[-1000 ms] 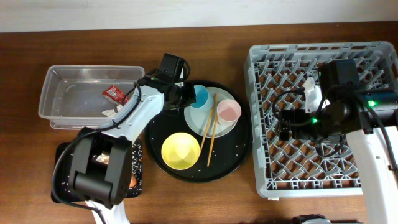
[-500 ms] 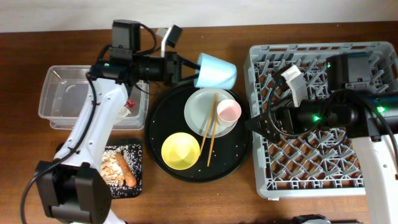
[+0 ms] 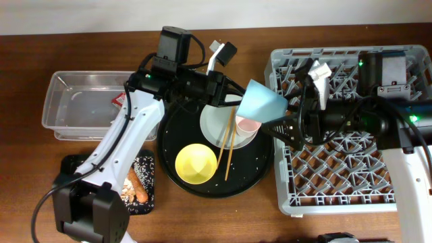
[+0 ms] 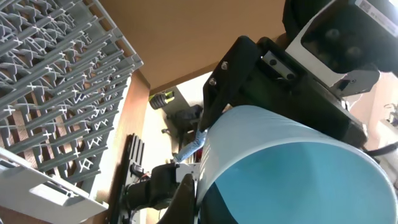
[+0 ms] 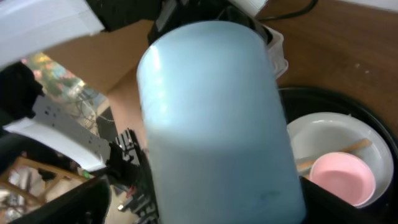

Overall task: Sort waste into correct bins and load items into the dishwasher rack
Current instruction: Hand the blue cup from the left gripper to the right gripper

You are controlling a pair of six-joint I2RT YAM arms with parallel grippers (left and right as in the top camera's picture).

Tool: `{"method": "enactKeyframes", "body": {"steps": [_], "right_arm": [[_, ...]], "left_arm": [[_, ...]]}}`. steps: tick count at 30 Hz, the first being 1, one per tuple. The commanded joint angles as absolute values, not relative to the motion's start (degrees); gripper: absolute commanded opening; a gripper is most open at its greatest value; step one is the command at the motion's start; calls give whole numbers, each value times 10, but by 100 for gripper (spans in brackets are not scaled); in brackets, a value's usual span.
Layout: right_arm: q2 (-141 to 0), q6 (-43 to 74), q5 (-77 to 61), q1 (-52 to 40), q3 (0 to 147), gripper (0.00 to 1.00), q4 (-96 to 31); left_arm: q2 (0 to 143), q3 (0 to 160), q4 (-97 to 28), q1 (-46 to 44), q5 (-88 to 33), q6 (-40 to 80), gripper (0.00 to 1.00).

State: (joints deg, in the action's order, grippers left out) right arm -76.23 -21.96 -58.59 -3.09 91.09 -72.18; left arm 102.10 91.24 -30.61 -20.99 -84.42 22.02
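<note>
My left gripper (image 3: pixel 237 100) is shut on the rim of the light blue cup (image 3: pixel 264 102) and holds it tilted in the air, between the round black tray and the grey dishwasher rack (image 3: pixel 351 175). In the left wrist view the cup (image 4: pixel 292 168) fills the lower right of the frame and one finger (image 4: pixel 186 200) presses on its rim. My right gripper (image 3: pixel 287 116) is open, with its jaws on either side of the cup's base (image 5: pixel 211 124). The pink cup (image 3: pixel 248 124), the chopsticks (image 3: pixel 228 145) and the plate (image 3: pixel 217 123) lie on the round tray, next to the yellow bowl (image 3: pixel 196 163).
The clear tub (image 3: pixel 77 108) at the left holds a red wrapper (image 3: pixel 119 100). The small black tray (image 3: pixel 147 196) at the front left holds food scraps and an orange-brown stick (image 3: pixel 133 186). The pink cup (image 5: pixel 342 177) and the plate (image 5: pixel 323 132) lie below my right gripper.
My left arm has lifted the blue cup off the plate and carried it right towards the rack. My right gripper has moved left and now brackets the cup.
</note>
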Motion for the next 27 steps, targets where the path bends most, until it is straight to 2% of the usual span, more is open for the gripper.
{"method": "enactKeyframes", "body": {"steps": [1, 8, 11, 12, 27], "right_arm": [[-763, -225, -609, -34, 921, 80, -731], [-775, -225, -609, -34, 921, 79, -730], [-776, -225, -609, -34, 921, 62, -716], [-776, -225, -609, -34, 921, 60, -707], [-776, -225, -608, -33, 921, 54, -637]], "left_arm": [[1018, 915, -304, -213, -860, 209, 0], [1018, 915, -305, -215, -860, 209, 0], [1018, 915, -305, -217, -860, 209, 0], [1018, 915, -305, -217, -860, 209, 0], [1018, 911, -333, -251, -842, 207, 0]]}}
